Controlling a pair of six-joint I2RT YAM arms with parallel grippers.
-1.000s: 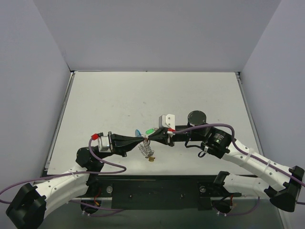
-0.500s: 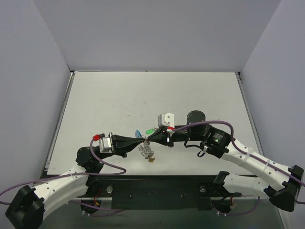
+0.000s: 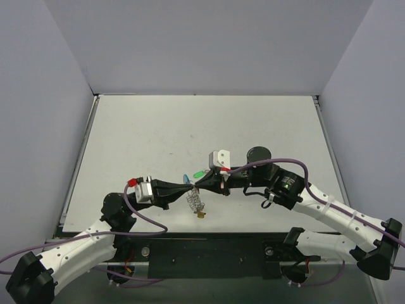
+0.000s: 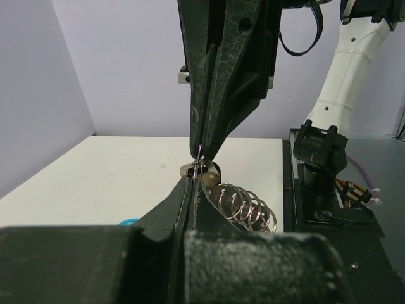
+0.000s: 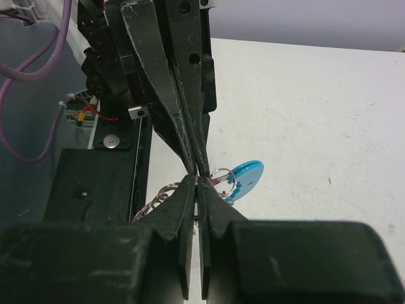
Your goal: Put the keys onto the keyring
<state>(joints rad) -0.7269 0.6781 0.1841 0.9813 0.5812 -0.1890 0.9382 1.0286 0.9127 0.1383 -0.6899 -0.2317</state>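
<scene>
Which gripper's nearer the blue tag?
Left. The blue tag lies alongside the left gripper, behind its tip; the right gripper points in from the other side, tips meeting just past the tag.

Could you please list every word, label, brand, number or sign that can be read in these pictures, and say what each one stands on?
None: no text can be read in any view.
Blue tag: its face looks plain, with no lettering visible.
Green tag: too small to tell whether it bears any writing.
Keyring: bare coiled wire, no marking visible.
</scene>
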